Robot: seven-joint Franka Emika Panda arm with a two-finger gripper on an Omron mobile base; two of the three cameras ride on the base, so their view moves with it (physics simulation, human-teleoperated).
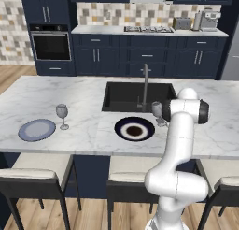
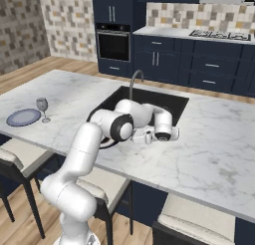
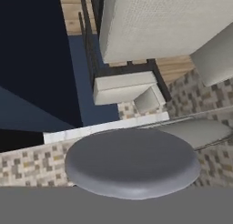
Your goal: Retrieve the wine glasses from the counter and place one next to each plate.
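"Marble island (image 1: 46, 96) up front, with a black sink (image 1: 126, 96) and a faucet (image 1: 145, 84) sunk in the middle. Can you read any writing?"

"No. The toaster (image 1: 182, 23) and the coffee machine (image 1: 207, 19) on the back counter (image 1: 107, 30) are too small for any label to be made out. The oven (image 1: 50, 46) and the stovetop (image 1: 148, 29) show no lettering I can read either."

"Where are the glasses?"

"One wine glass (image 1: 62, 116) stands upright just beside the pale blue-grey plate (image 1: 37, 130), at its right. The second glass (image 1: 157, 109) stands near the navy-ringed plate (image 1: 134, 129), up and to its right, by the front right corner of the sink."

"And the claw?"

"The gripper (image 2: 144, 136) sits low over the island at that second glass. From the left, the white arm (image 1: 179, 145) blocks it and covers part of the glass. I cannot tell whether the jaws are clamped on it or merely beside it. The hand camera has a grey rounded shape (image 3: 132, 163) right up close."

"Anything else?"

"Cushioned stools (image 1: 32, 175) are tucked under the near edge."
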